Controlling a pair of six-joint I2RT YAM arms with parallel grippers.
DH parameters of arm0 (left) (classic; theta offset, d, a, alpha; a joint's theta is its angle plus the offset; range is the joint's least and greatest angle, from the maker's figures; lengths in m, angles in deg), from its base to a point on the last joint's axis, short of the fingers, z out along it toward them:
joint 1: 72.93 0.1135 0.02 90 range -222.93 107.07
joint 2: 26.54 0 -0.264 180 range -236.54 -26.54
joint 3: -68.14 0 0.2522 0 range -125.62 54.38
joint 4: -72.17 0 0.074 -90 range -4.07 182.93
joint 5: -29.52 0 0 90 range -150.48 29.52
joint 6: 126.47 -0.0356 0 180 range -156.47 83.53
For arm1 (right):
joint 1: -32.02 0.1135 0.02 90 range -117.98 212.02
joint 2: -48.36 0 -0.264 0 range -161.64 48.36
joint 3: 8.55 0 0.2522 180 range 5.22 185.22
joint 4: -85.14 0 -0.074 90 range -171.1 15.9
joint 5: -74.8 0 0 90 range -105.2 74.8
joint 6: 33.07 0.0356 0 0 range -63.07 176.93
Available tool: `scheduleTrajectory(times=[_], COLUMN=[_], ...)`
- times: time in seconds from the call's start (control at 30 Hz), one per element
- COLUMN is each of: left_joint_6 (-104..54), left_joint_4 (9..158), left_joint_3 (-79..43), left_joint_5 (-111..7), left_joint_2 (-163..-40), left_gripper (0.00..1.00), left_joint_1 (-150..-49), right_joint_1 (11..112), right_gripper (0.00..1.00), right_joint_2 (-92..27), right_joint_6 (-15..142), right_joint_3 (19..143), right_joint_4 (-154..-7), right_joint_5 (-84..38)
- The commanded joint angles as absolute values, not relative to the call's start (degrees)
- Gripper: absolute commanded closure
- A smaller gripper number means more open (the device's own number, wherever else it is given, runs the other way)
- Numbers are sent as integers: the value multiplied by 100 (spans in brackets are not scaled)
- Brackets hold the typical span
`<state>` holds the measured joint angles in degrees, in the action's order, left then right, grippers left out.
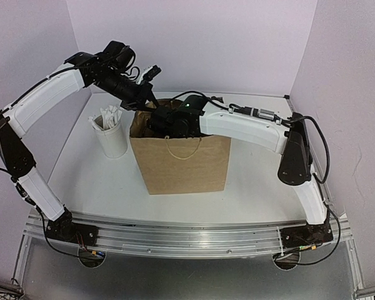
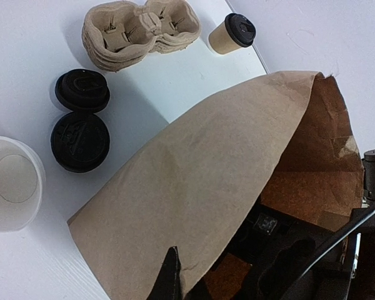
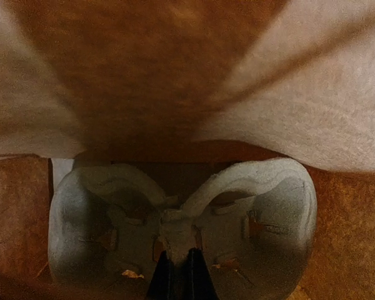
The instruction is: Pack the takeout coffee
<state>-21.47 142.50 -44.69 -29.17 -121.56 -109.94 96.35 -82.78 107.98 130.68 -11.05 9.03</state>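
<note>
Seen from above, the white cup of wrapped straws (image 1: pixel 112 137) stands on the table (image 1: pixel 100 187) at 9 o'clock from the brown paper bag (image 1: pixel 181 165), just beside it. The left arm arches over this cup, and the left gripper (image 1: pixel 152 100) sits at the bag's rim at about 11 o'clock, squeezed together on the paper edge. In the left wrist view one dark finger (image 2: pixel 172 275) lies against the outside of that rim. Further along in the same view, an open white round cup (image 2: pixel 12 181) sits at the 9 o'clock edge. Two black lid stacks (image 2: pixel 81 90) (image 2: pixel 80 140) stand just beside each other near it. A stack of pulp carriers (image 2: pixel 140 31) lies toward 12 o'clock. The takeout coffee (image 2: pixel 231 32) stands on the table at 3 o'clock from that stack, close to it, with its black lid on. It is outside the bag and apart from both grippers. The top view does not show it, as the bag and arms are in the way. On the right side, the right arm reaches from 3 o'clock down into the bag's open mouth. Its wrist view shows the brown inner walls and a pulp cup carrier (image 3: pixel 175 206) lying low inside. The right gripper (image 3: pixel 177 253) is pinched tight on the carrier's middle ridge.
</note>
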Motion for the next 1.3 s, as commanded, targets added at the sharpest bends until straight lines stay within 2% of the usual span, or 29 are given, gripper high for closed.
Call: scheduleTrajectory(times=[0.0, 0.47, 1.27], left_joint_6=[-2153, -2115, -2132], left_joint_4=[14086, 14127, 13997], left_joint_3=[-4405, -4336, -3973], left_joint_5=[-2708, -2851, -2879], left_joint_2=[-12001, -11904, -11735], left_gripper=[100, 100, 100], left_joint_1=[-11011, -10966, -10931], right_joint_1=[9501, 9481, 9481], right_gripper=[100, 100, 100], right_joint_2=[-8507, -8603, -8722], right_joint_6=[10892, 10956, 10920], right_joint_3=[12751, 12265, 12185], right_joint_4=[-1143, -1335, -1480], right_joint_5=[667, 408, 325])
